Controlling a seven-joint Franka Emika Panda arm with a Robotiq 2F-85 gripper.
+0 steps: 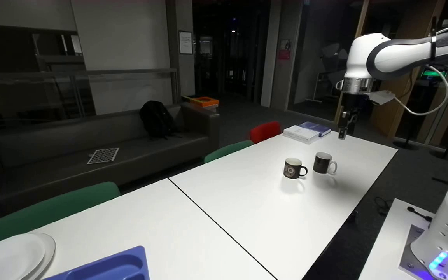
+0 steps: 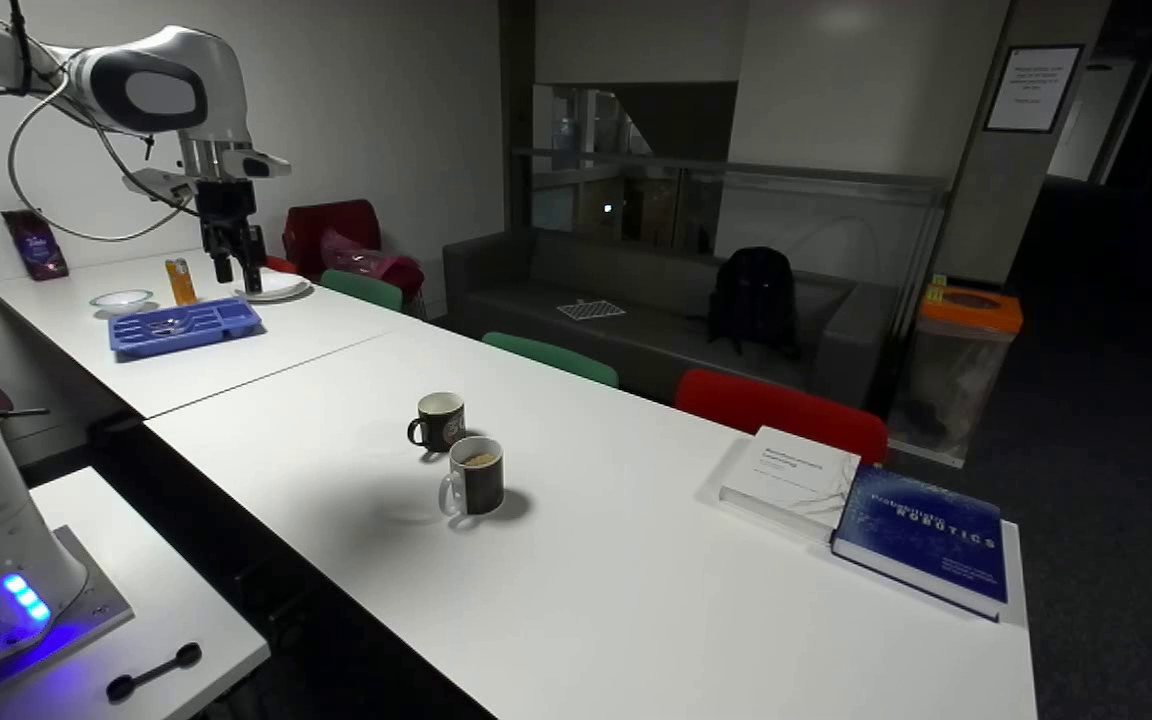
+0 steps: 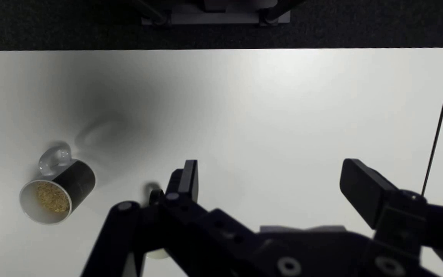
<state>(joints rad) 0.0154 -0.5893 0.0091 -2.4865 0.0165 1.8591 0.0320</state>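
End effector (image 3: 271, 175) spread wide — white-handled mug (image 3: 71, 184) lower, left in wrist view — black-handled mug (image 2: 442, 424) nearer

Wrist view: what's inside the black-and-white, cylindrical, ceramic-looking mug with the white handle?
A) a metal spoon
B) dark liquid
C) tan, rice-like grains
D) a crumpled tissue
C: a layer of small tan grains shows through the open mouth of the mug.
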